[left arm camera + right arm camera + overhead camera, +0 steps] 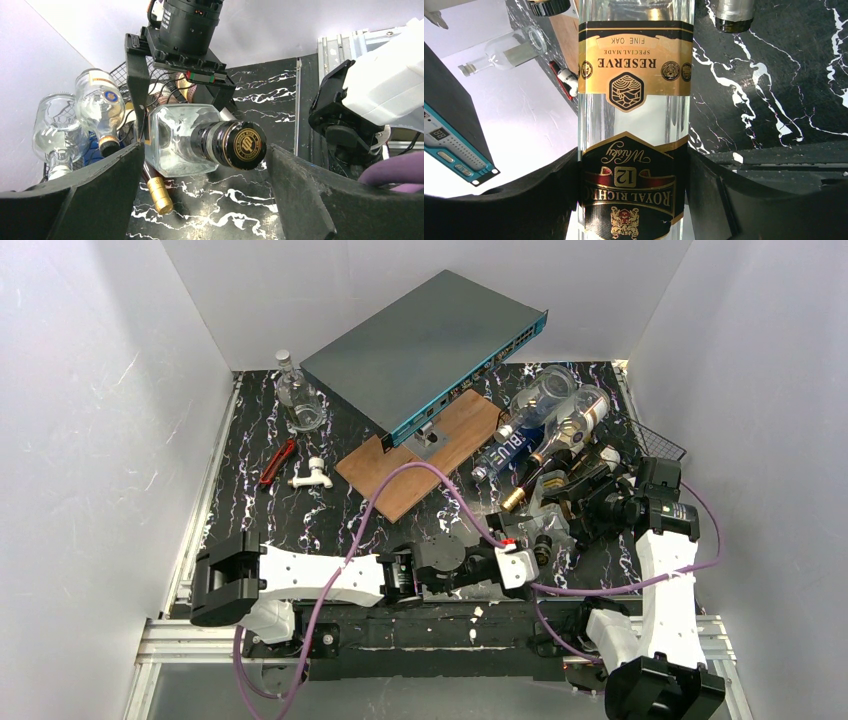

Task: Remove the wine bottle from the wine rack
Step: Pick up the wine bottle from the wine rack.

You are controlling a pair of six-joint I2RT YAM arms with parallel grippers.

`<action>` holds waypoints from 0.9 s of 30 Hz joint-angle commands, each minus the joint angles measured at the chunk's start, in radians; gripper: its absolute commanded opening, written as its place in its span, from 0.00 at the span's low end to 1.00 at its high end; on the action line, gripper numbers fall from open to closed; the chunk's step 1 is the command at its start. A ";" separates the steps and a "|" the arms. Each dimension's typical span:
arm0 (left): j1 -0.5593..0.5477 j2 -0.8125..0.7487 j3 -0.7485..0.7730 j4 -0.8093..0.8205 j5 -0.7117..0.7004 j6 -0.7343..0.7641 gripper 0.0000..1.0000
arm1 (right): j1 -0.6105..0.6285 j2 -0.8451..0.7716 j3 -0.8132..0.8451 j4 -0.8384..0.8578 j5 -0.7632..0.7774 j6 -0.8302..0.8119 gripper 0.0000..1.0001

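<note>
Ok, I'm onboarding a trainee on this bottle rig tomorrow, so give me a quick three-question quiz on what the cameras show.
1. True or false: the right pincer is shut on the whisky bottle.
2. What rests on the wooden board? A network switch; B laptop; C kettle.
3. Which pincer's jaws touch nothing?
Key: 1 true; 2 A; 3 the left pincer.
</note>
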 commanded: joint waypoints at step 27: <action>-0.019 0.120 0.116 0.081 -0.027 0.060 0.61 | 0.005 0.012 -0.016 0.105 -0.114 0.057 0.01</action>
